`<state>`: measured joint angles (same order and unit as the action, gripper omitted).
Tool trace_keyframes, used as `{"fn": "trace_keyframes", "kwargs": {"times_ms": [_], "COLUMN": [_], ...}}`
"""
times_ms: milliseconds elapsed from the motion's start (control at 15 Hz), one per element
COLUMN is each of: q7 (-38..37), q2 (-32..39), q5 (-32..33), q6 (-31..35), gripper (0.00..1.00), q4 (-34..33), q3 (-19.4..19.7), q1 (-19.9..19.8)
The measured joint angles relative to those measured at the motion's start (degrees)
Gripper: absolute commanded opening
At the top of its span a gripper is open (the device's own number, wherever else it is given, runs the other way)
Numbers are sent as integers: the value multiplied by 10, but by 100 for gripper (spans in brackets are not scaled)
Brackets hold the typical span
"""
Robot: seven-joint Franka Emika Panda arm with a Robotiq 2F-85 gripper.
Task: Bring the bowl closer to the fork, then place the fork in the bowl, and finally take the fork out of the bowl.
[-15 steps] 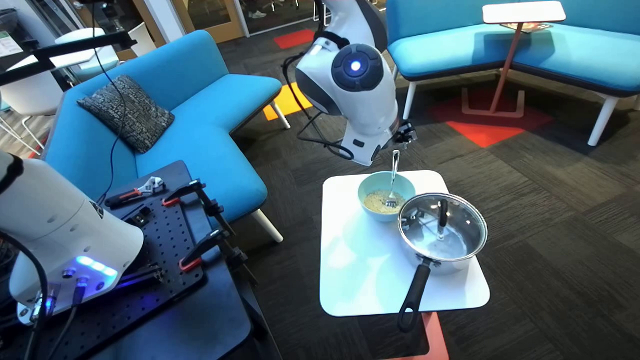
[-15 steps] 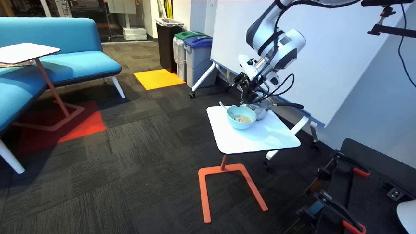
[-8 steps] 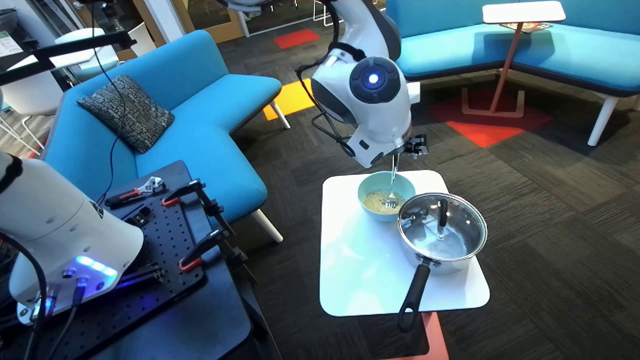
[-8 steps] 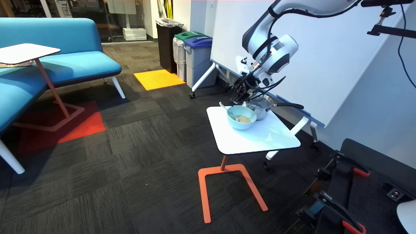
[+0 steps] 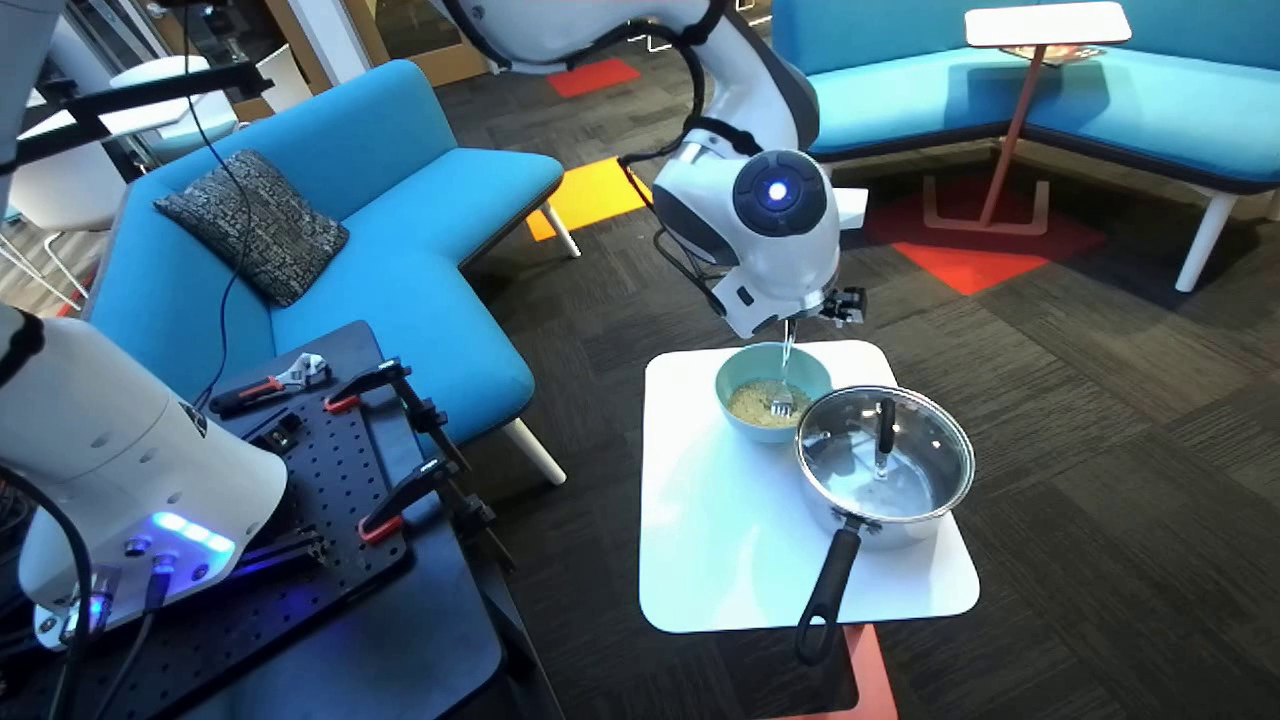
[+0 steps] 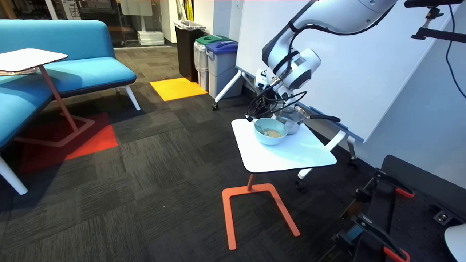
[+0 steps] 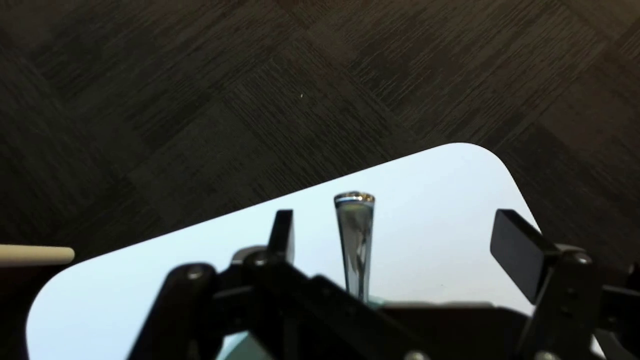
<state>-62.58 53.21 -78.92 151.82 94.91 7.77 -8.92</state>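
Fork (image 7: 356,245) leans in the bowl (image 6: 268,141), tines down in a grainy filling (image 5: 752,402), handle tilted up toward the claw (image 7: 398,240); left to right across the wrist view stand the left pad (image 7: 285,232), then just beside it the handle, then a far wider gap, then the right pad (image 7: 516,257); the claw is thus spread wide, neither pad seeming to touch; depth between them is hard to judge; the fork's long axis runs nearly square to the line of closing, which ought to suit a pinch, yet it lies left of the claw's middle, so a small shift that way would likely stop the left pad shoving it first; lifting out seems the step in hand; below the claw the bowl rests on the worktop (image 5: 700,560), the lidded pan (image 5: 905,532) further right in an exterior view.
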Motion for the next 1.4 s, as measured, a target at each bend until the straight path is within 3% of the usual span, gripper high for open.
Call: {"fn": "trace_keyframes", "kwargs": {"times_ms": [67,133,267,867,1400], "q7": [-6,-9,-11,-12,-16], "q2": [7,14,26,47,40], "q5": [0,0,0,1,0], "q6": [0,0,0,0,-7], "gripper": [97,74,69,0,1], "q4": [-9,-16,-29,-57,-56], "q3": [0,0,0,0,-7], "q1": [-1,-2,-4,-12,-29]}}
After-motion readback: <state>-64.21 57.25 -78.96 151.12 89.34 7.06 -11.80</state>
